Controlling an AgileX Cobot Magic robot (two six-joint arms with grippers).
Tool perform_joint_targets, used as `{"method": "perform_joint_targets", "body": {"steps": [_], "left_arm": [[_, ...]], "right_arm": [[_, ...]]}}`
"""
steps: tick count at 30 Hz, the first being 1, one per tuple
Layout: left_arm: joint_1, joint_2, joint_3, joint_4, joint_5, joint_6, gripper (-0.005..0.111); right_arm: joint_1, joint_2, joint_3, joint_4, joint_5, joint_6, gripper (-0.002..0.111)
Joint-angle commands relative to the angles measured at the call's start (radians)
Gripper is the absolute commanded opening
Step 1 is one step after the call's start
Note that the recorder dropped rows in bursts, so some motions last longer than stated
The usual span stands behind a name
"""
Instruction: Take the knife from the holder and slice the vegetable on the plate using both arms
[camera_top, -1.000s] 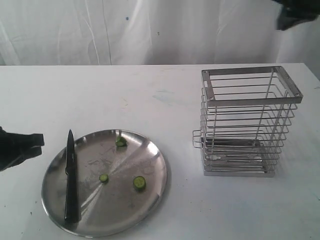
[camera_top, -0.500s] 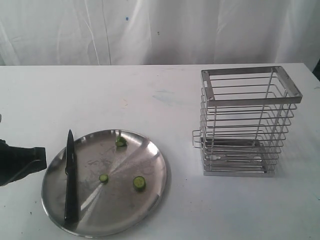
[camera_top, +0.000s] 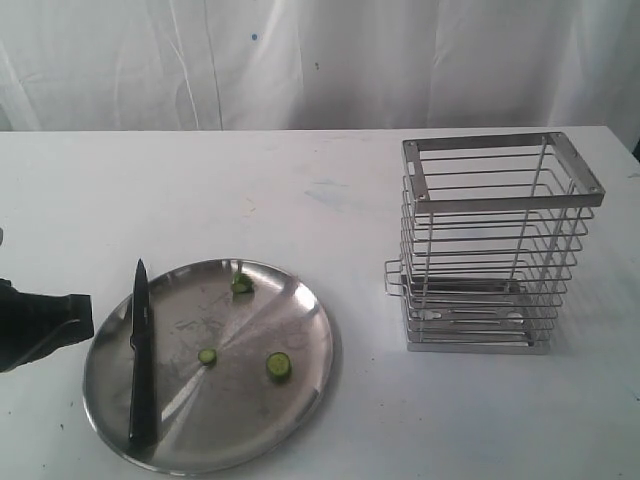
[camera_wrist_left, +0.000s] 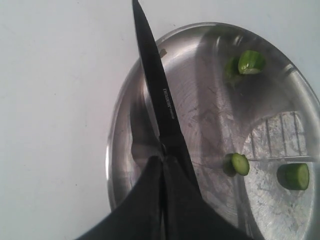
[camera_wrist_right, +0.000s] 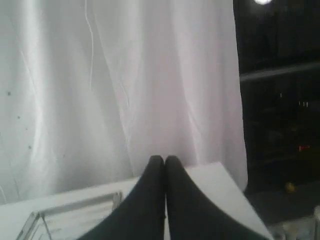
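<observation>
Exterior view: on the white table (camera_top: 300, 190) the plate (camera_top: 305, 330) sits at the front left, and the holder (camera_top: 490, 240) stands upright, well apart to its right. The knife (camera_top: 142, 360) lies flat along the plate's left side. The vegetable (camera_top: 279, 366) lies in three green pieces across the plate. The left claw (camera_top: 80, 318) hovers just beside the plate's left rim, apart from the knife.

Left wrist view: the left claw (camera_wrist_left: 162, 160) has its fingers pressed together, gripping nothing. The knife (camera_wrist_left: 160, 95) shows past its tips, on the plate (camera_wrist_left: 210, 115).

Right wrist view: the right claw (camera_wrist_right: 164, 160) is pinched closed and empty, with a white curtain (camera_wrist_right: 125, 75) behind and the holder (camera_wrist_right: 75, 204) rim below
</observation>
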Motion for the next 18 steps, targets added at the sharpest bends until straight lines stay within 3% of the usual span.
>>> {"method": "perform_joint_targets", "body": {"steps": [1,6,10,13,18], "left_arm": [[0.003,-0.006,0.008,-0.005,0.016,0.004,0.000],[0.003,-0.006,0.008,-0.005,0.016,0.004,0.000],[0.003,-0.006,0.008,-0.005,0.016,0.004,0.000],[0.003,-0.009,0.008,-0.005,0.020,0.004,0.000],[0.003,-0.009,0.005,-0.005,0.017,0.004,0.000]], "right_arm": [[0.001,-0.055,0.001,-0.043,-0.212,-0.110,0.000],[0.001,-0.108,0.066,-0.062,-0.358,-0.100,0.000],[-0.022,-0.170,0.242,-0.078,-0.576,-0.111,0.000],[-0.058,-0.170,0.393,0.043,-0.704,-0.137,0.000],[-0.093,-0.170,0.573,0.090,-0.630,-0.145,0.000]]}}
